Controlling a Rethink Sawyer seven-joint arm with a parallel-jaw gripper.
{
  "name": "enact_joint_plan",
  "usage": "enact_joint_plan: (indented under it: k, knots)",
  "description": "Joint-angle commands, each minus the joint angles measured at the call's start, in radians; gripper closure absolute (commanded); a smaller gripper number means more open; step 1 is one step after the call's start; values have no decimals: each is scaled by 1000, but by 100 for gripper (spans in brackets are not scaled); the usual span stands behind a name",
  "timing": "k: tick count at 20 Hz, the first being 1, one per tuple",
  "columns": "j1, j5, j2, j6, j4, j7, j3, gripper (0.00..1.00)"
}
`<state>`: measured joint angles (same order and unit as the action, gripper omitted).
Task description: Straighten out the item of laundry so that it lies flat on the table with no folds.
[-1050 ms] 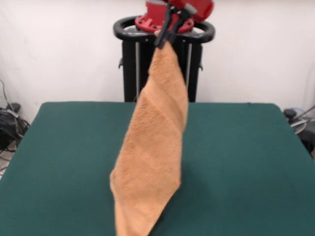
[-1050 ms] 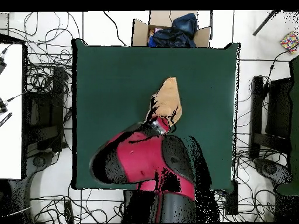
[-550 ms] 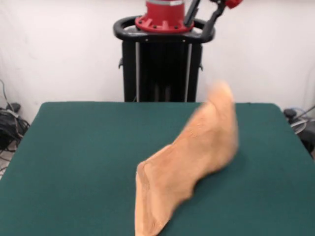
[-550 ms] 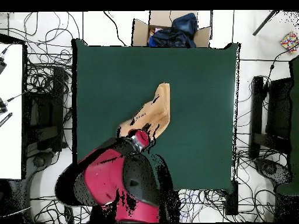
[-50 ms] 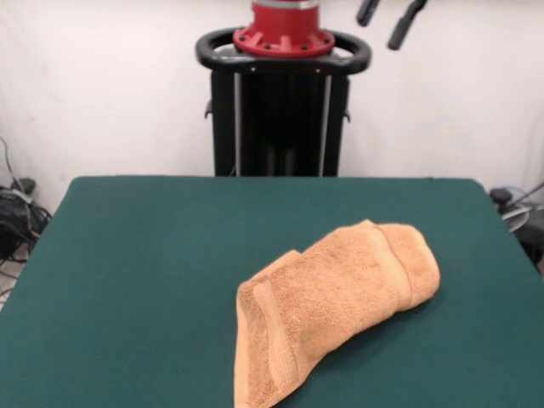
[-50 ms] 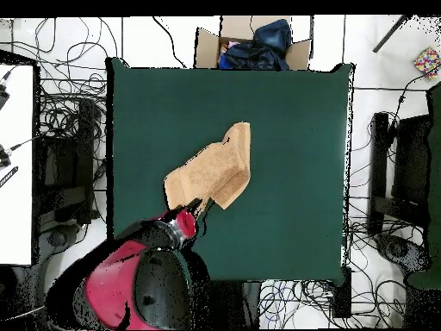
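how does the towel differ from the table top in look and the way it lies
The towel is orange-tan and looped terry; the table top is dark green and felt-like. The towel lies bunched and folded over itself, with a rounded fold at one end, while the table top is flat and smooth. The towel covers only a small patch; the table spreads much wider. Both are matte fabric-like surfaces.

From above, the orange-tan towel [image 6: 211, 171] lay folded over itself as a slanted, uneven strip near the middle of the dark green desk [image 6: 293, 129], while the red and black arm [image 6: 142, 276] reached in from the bottom edge, its tip just beside the towel's lower corner.
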<state>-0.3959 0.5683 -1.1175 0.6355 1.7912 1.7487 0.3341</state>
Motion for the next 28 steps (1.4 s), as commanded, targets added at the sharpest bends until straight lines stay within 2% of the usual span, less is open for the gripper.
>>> enact_joint_plan:
  k: [1, 8, 12, 15, 18, 23, 26, 28]
  knots:
    - [-75, -83, 72, 178, 114, 381, 64, 0]
    - [-71, -75, 76, 243, 49, 357, 59, 0]
    - [-82, -99, 92, 264, -20, 401, 32, 0]
    - [-171, -5, 187, 334, -162, 547, 80, 0]
    - [-242, 7, 308, 338, -263, 730, 135, 0]
    - [-271, -30, 499, 356, -393, 821, 149, 0]
    - [-250, -78, 557, 336, -433, 856, 137, 0]
    - [-226, -107, 564, 340, -441, 851, 120, 0]
